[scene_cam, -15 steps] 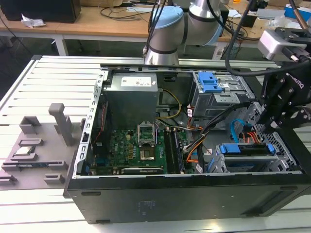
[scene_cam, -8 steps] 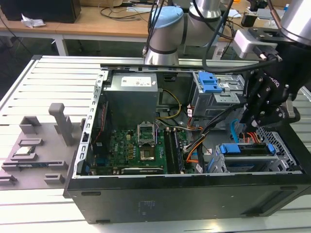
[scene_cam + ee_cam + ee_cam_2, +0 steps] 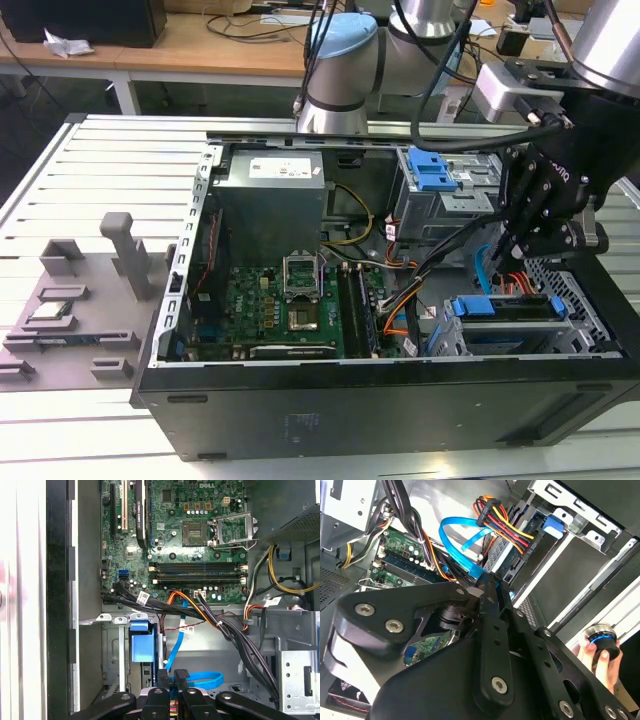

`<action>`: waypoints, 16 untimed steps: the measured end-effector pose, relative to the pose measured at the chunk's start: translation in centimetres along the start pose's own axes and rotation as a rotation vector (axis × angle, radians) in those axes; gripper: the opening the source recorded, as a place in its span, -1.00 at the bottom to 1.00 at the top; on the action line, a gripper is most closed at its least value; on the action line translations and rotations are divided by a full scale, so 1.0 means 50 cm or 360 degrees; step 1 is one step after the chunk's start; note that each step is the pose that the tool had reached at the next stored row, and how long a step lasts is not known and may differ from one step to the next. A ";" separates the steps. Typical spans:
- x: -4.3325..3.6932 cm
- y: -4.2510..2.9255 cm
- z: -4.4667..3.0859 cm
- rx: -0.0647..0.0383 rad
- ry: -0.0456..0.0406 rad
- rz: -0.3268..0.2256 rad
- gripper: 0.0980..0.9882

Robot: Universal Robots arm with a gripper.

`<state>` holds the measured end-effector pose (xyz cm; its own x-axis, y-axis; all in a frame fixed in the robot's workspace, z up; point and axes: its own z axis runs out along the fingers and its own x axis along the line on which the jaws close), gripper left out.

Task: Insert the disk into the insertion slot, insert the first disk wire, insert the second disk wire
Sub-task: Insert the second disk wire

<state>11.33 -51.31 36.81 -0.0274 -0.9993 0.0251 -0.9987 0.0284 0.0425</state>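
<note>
Black fingers (image 3: pixel 492 592) closed on a blue flat cable (image 3: pixel 462 555), bundled wires (image 3: pixel 505 525) crowding the disk (image 3: pixel 512 562).

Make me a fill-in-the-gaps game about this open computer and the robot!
1. The flat looping cable near the gripper is coloured ____.
2. The disk sits inside the insertion ____.
3. The circuit board in the case is coloured ____.

Missing words: blue; slot; green
</note>
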 end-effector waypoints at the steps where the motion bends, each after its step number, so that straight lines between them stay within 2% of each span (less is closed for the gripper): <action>1: 0.000 0.000 0.000 0.0000 0.0000 0.0000 -0.86; 3: 0.000 0.000 0.000 0.0000 0.0000 0.0000 -0.86; 10: 0.021 -0.001 0.001 0.0000 0.0003 0.0000 -0.86; 16: 0.024 -0.006 0.003 0.0000 0.0003 0.0000 -0.86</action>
<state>11.60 -52.53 36.66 -0.0274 -0.9993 0.0268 -0.9987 0.0285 0.0425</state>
